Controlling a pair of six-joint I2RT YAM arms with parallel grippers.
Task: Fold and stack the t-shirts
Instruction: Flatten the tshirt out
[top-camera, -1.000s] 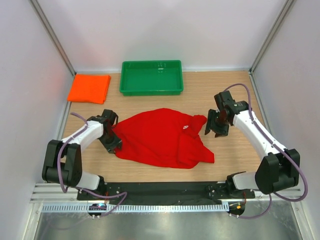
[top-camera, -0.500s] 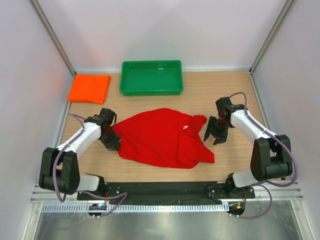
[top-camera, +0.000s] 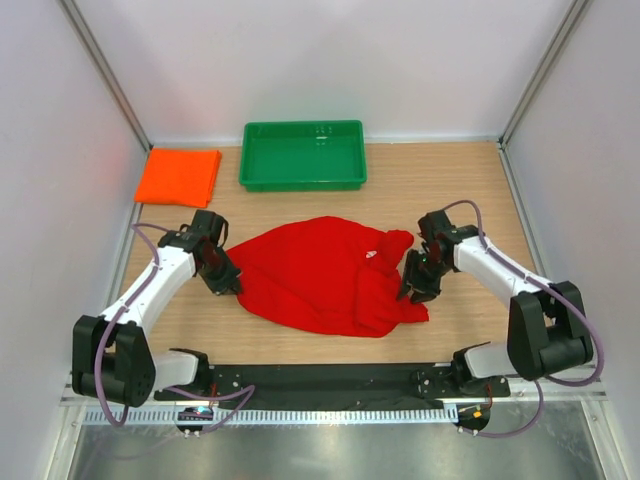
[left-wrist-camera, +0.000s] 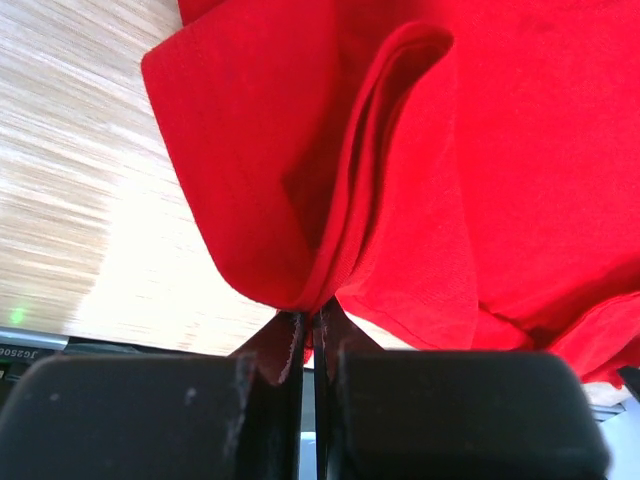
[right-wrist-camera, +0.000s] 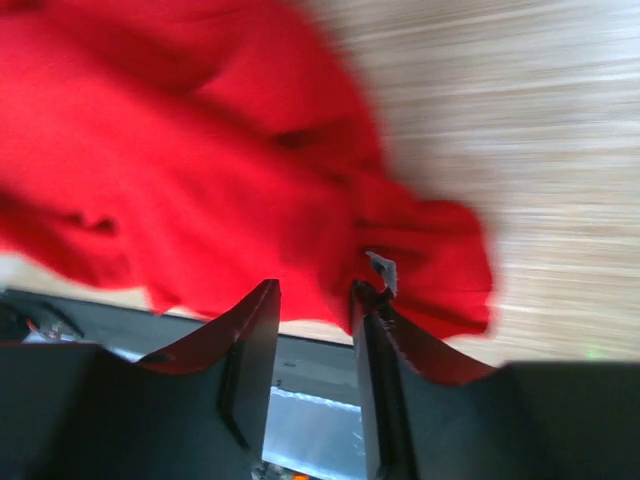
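The red t-shirt (top-camera: 325, 275) lies crumpled on the wooden table in the middle. My left gripper (top-camera: 226, 283) is shut on its left edge; the left wrist view shows the red t-shirt's hem (left-wrist-camera: 330, 270) pinched between the closed jaws (left-wrist-camera: 309, 335). My right gripper (top-camera: 413, 290) is open over the shirt's right side, the cloth (right-wrist-camera: 250, 200) between and above its jaws (right-wrist-camera: 315, 305), with a white label (right-wrist-camera: 383, 268) by one finger. The orange t-shirt (top-camera: 179, 176) lies folded at the far left.
A green plastic tray (top-camera: 302, 153) stands at the back middle, with nothing in it. White walls and metal posts close in the table on three sides. The black base rail runs along the near edge.
My right gripper has moved left and down from beside the shirt onto its right side. My left gripper has shifted slightly up, still holding the shirt's left edge.
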